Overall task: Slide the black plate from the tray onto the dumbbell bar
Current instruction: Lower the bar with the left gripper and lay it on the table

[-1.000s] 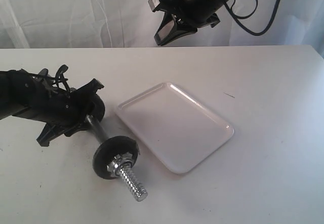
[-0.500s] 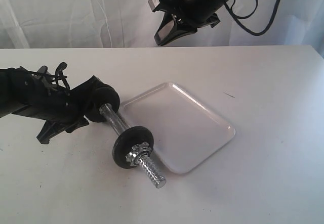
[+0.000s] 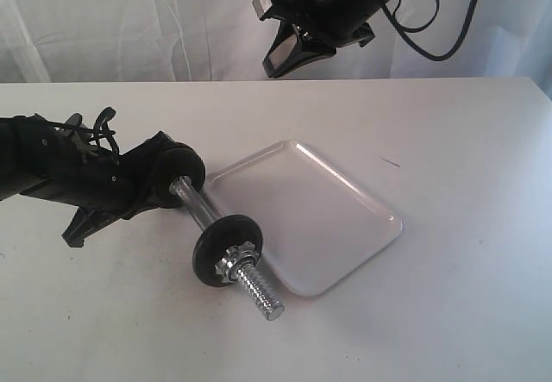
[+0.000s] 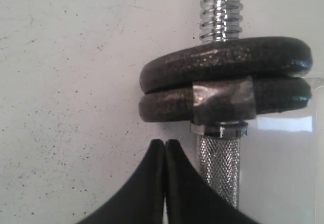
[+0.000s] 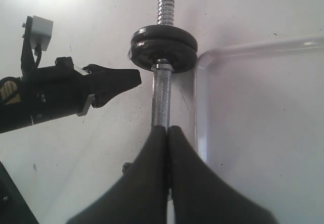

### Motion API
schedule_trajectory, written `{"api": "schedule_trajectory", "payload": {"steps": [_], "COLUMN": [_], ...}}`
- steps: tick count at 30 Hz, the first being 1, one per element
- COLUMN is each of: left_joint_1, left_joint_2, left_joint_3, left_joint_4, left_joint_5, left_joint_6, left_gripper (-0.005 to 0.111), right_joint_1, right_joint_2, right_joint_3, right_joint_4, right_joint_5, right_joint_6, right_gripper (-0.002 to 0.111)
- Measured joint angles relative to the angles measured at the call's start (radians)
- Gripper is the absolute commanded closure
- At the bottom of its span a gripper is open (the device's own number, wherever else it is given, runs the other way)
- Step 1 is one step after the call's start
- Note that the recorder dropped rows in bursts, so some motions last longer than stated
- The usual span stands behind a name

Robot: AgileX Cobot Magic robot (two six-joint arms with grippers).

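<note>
The dumbbell bar lies on the table beside the empty white tray. Its near end carries a black disc and a silver star nut. Two black discs sit stacked on the far end, with bare thread beyond them. I cannot tell which disc is the black plate. My left gripper is shut and empty, its tips beside the knurled grip just short of those discs. My right gripper hangs shut and empty high above the table.
The bar's near end overlaps the tray's front left rim. The right wrist view looks down on the left arm, the bar and the tray. White curtains hang behind the table.
The dumbbell has swung right and back towards the tray, while the left gripper at its far end has stayed in place. In the last half second it has barely moved. The right arm is unchanged.
</note>
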Motion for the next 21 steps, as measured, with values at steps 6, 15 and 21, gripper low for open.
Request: {"api": "schedule_trajectory", "payload": {"steps": [6, 15, 21], "left_joint_1": [0.000, 0.000, 0.000], "left_joint_2": [0.000, 0.000, -0.039], "left_joint_3": [0.000, 0.000, 0.000], "left_joint_4": [0.000, 0.000, 0.001], "left_joint_5": [0.004, 0.027, 0.034], "left_joint_6": [0.000, 0.002, 0.129], "left_gripper": [0.107, 0.107, 0.107], "right_joint_1": [0.000, 0.000, -0.002], "right_joint_2": [0.000, 0.000, -0.021], "right_joint_3": [0.000, 0.000, 0.000], "right_joint_4": [0.000, 0.000, -0.048], "right_joint_5": [0.000, 0.007, 0.001], "right_joint_6": [0.000, 0.000, 0.000], "right_gripper": [0.108, 0.108, 0.108]}}
